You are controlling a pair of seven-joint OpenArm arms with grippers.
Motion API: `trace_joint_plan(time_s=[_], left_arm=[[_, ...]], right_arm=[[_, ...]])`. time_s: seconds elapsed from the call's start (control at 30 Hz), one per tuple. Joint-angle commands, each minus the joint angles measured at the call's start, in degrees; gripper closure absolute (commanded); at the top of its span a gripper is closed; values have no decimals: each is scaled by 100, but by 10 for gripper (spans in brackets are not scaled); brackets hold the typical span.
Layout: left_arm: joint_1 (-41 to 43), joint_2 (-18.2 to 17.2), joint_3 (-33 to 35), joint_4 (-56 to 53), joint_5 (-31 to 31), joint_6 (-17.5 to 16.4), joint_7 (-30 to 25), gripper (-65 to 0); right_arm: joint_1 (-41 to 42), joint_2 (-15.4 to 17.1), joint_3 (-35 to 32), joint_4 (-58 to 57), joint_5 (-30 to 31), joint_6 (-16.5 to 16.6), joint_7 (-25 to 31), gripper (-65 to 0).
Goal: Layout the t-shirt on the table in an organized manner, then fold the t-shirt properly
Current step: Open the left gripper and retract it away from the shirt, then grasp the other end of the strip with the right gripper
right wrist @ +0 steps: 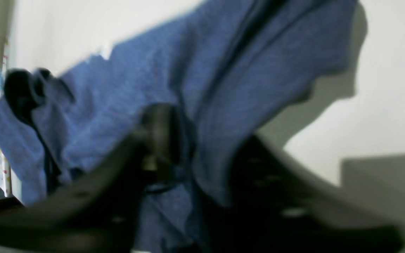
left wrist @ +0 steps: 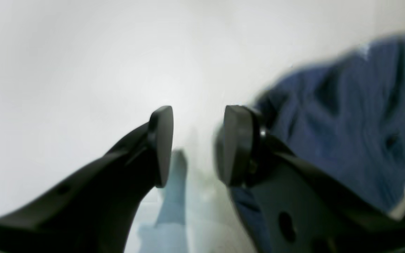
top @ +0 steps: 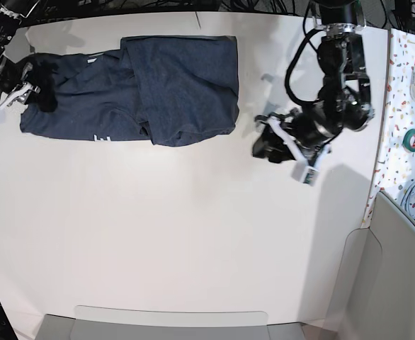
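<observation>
Right claw [right wrist: 188,147] is closing on the t-shirt [top: 144,92]: in the right wrist view blue cloth bunches between its two dark fingers, one finger [right wrist: 160,133] showing against the fabric, the other mostly under a fold. Pic is blurred, so exact bite on the cloth can't be told. In the base view this claw [top: 34,88] sits at the shirt's far end, w/ its dark fingers over the fabric.

T-shirt lies on the white surface [top: 193,241], spread out from the right claw toward the left arm but not flat: one panel is folded over the rest, w/ creases and a wavy edge. A bit of white lettering [top: 103,137] peeks at the edge nearest the camera, just beside that fold.

Left claw [left wrist: 197,146] is partly open, approx halfway, jaws apart w/ nothing between them; only bare surface shows in the gap. Shirt's blue cloth [left wrist: 350,119] lies off to one side of it, behind the right-hand finger [left wrist: 237,144] in the left wrist view, not touching the pads as far as can be seen. In the base view the left claw [top: 282,145] hovers beside the shirt's near end, apart from it.

Speckled strip [top: 406,106] w/ a green tape roll [top: 414,139] lies beyond the left arm, away from the shirt.
</observation>
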Motion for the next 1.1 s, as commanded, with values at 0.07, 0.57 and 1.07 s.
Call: trace_joint_plan(time_s=[0.07, 0.57, 1.07], left_arm=[[230, -222, -433, 364, -66, -24, 32, -182], [1663, -283, -969, -146, -75, -24, 305, 0], [1690, -240, 209, -322, -48, -16, 314, 0]], right_arm=[[-49, 38, -32, 19, -350, -56, -334, 0], [-49, -173, -32, 1768, -359, -56, -334, 0], [-321, -718, -1237, 3993, -368, -56, -334, 0]])
